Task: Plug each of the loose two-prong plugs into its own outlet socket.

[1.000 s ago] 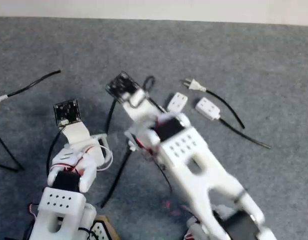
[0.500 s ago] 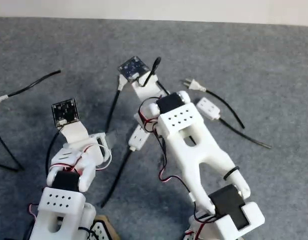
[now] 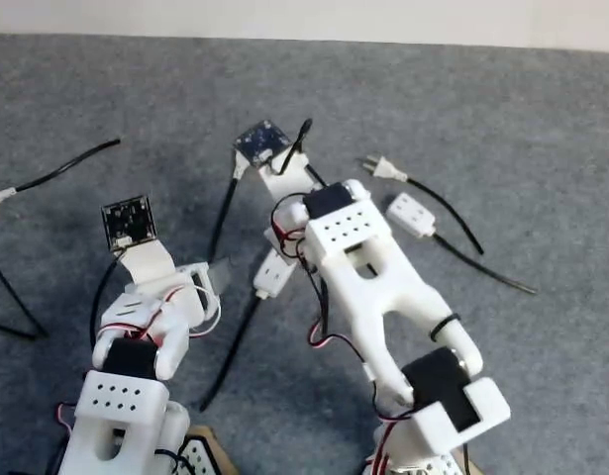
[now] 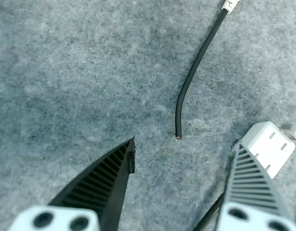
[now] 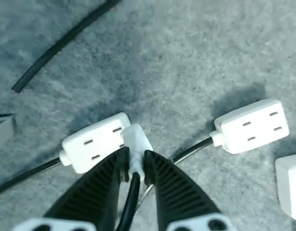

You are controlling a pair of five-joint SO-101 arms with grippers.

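Note:
My right gripper is shut on a white two-prong plug with a black cord. The plug's front rests against the end of a white outlet socket; its prongs are hidden. A second socket lies close by on the carpet. My left gripper hangs open over bare carpet, with a white socket just outside one finger. In the high view, a loose plug lies at the back right, a socket beside it, and another socket between the arms.
A black cord with a cut end runs away from the left gripper. More black cords trail over the grey carpet at the far left. A third socket pokes in at the right wrist view's edge.
The right arm has turned a little and moved slightly farther back, covering a socket that showed near the middle. The left arm has kept still.

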